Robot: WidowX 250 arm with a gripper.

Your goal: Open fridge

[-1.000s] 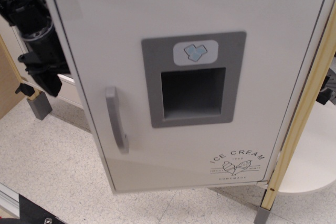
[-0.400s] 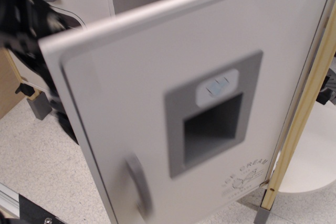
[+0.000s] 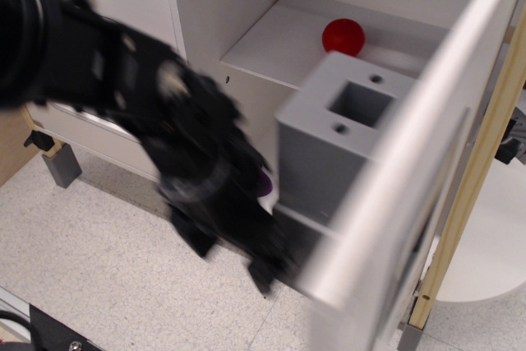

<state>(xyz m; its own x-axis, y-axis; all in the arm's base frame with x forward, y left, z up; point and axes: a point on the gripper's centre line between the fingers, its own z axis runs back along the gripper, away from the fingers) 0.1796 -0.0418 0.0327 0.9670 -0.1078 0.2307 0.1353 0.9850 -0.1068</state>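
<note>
The fridge (image 3: 271, 47) door (image 3: 394, 203) has swung a long way. A second ago it faced the camera, with its grey handle and ice hole showing. A little later it was turning. Now it stands almost edge-on at the right, and the inside of the fridge can be seen. The black gripper (image 3: 263, 265) has swept in from the left side and now hangs low in the middle, blurred because it is moving fast. Its fingers can just be made out in the blur: they are spread wide and hold nothing. The door's inner face is just to the right of the fingers, and the grey box (image 3: 329, 150) on the back of the door sits just above and to the right of them. A red ball (image 3: 343, 36) lies on a white shelf (image 3: 271, 47) well above them. The fridge looks open now, so the job seems nearly done or done.
</note>
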